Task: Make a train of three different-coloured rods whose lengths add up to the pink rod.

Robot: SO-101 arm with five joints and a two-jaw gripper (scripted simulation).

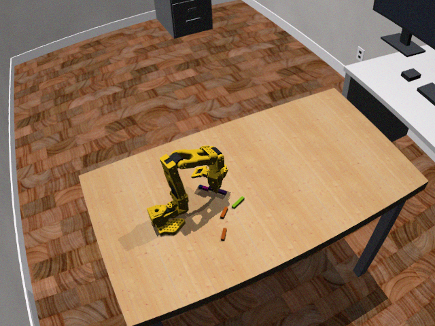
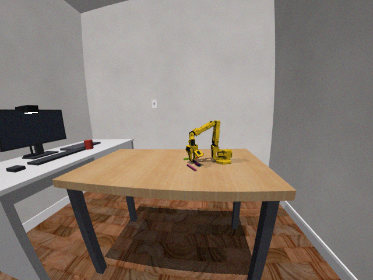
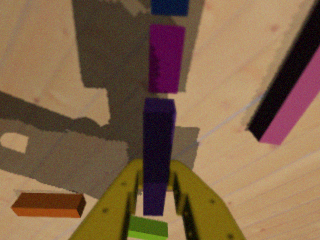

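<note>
In the wrist view my gripper point(image 3: 156, 200) is shut on the purple rod point(image 3: 158, 155), which points straight ahead. Just beyond its far end lies the magenta rod point(image 3: 166, 58) in the same line, with a small gap between them. Past that, a blue rod point(image 3: 170, 6) shows at the top edge, also in line. The pink rod point(image 3: 292, 100) lies slanted to the right, apart from them. In the top view the gripper point(image 1: 213, 185) stands low over the purple rod point(image 1: 221, 191) near the arm.
A lime rod point(image 1: 237, 202) and two orange rods point(image 1: 223, 212) point(image 1: 223, 233) lie on the table to the right of the arm's base point(image 1: 164, 219). The lime rod point(image 3: 147, 228) and one orange rod point(image 3: 48, 205) also show in the wrist view.
</note>
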